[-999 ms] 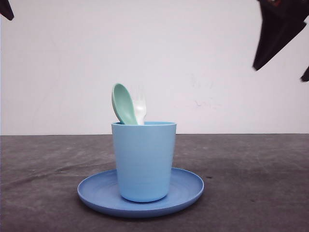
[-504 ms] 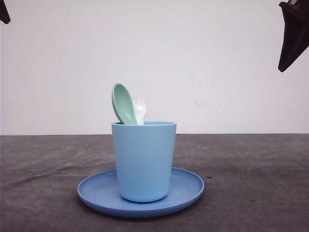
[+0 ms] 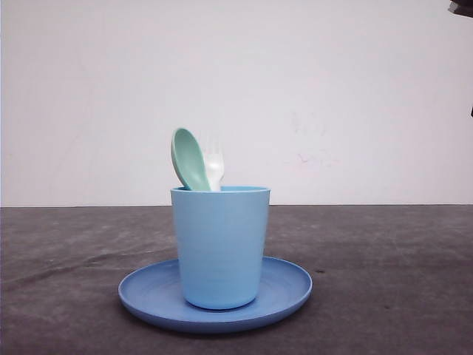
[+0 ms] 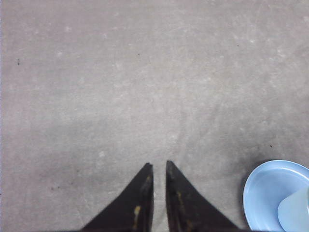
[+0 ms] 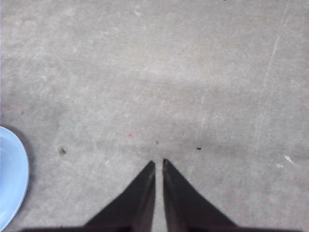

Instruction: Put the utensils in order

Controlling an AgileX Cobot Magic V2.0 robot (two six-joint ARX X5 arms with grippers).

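With the mint-green spoon [image 3: 189,159] and white fork [image 3: 214,163] standing in the light blue cup [image 3: 220,246] on the blue plate [image 3: 284,292], the task looks complete; the left gripper [image 4: 159,166] and right gripper [image 5: 159,163] hang nearly closed and empty above the table [image 3: 384,281].

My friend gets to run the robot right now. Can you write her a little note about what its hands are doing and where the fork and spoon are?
Left gripper: fingers nearly together, holding nothing, over bare grey table.
Right gripper: same, fingers nearly together, nothing held, over the table.
Spoon and fork: both standing heads-up in the light blue cup, spoon in front of the fork.
The cup stands upright on the blue plate.
Done: both utensils look put away in the cup.
Left: probably nothing, as far as these views show; no other utensil lies on the table.
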